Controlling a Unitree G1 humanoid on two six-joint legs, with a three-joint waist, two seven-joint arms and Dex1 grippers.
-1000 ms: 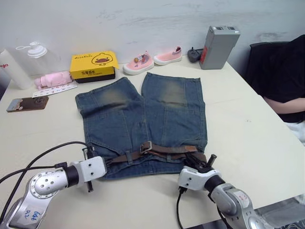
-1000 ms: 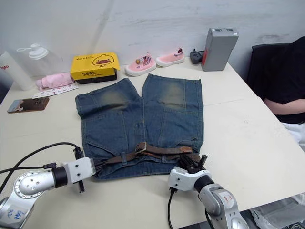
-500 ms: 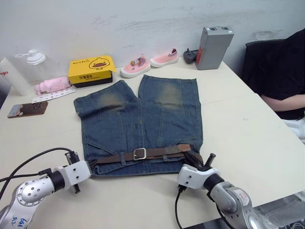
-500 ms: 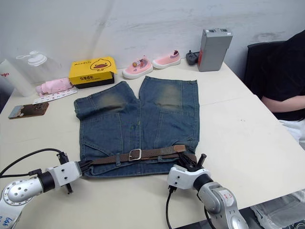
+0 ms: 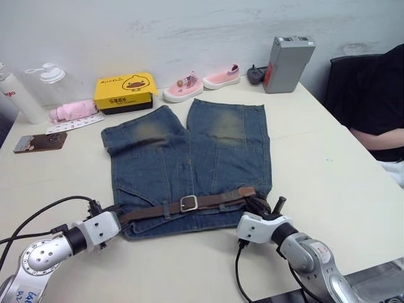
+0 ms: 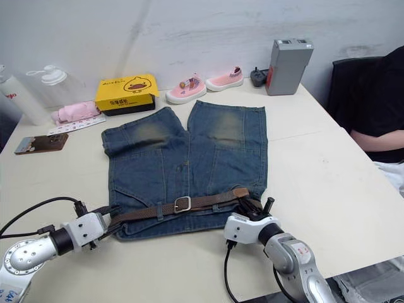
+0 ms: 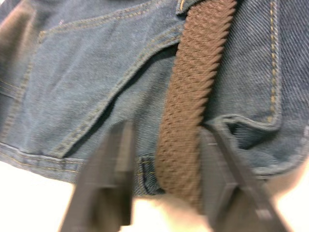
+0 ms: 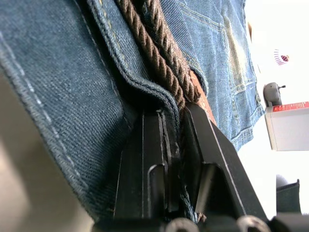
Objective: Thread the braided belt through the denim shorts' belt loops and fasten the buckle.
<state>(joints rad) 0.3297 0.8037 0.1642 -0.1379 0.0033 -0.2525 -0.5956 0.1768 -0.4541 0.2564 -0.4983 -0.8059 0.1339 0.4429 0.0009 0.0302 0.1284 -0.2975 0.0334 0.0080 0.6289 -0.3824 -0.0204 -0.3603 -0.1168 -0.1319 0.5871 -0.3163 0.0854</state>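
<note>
The denim shorts (image 5: 189, 151) lie flat on the table, waistband toward me. The braided belt (image 5: 214, 201) runs straight along the waistband under the belt loops (image 5: 166, 209). Its silver buckle (image 5: 187, 203) sits at the middle and its tan tip (image 5: 246, 191) at the right. My left gripper (image 5: 117, 213) is at the waistband's left end. In the left wrist view it is open (image 7: 164, 135), its fingers astride the brown strap (image 7: 193, 96). My right gripper (image 5: 268, 205) is at the waistband's right end. It (image 8: 173, 118) is pinched shut on a fold of denim and belt.
Along the back stand a yellow box (image 5: 124, 89), two pink shoes (image 5: 183, 87), a grey box (image 5: 287, 55), a pink cloth (image 5: 72, 110) and bottles (image 5: 16, 95). A phone (image 5: 39, 142) lies at the left. A person (image 5: 379, 113) sits at the right. Black cables (image 5: 44, 214) trail from my left arm.
The belt, bunched and raised at the buckle a second ago, now lies flat and straight. My left gripper drew away to the left, then opened. The right gripper stayed put.
</note>
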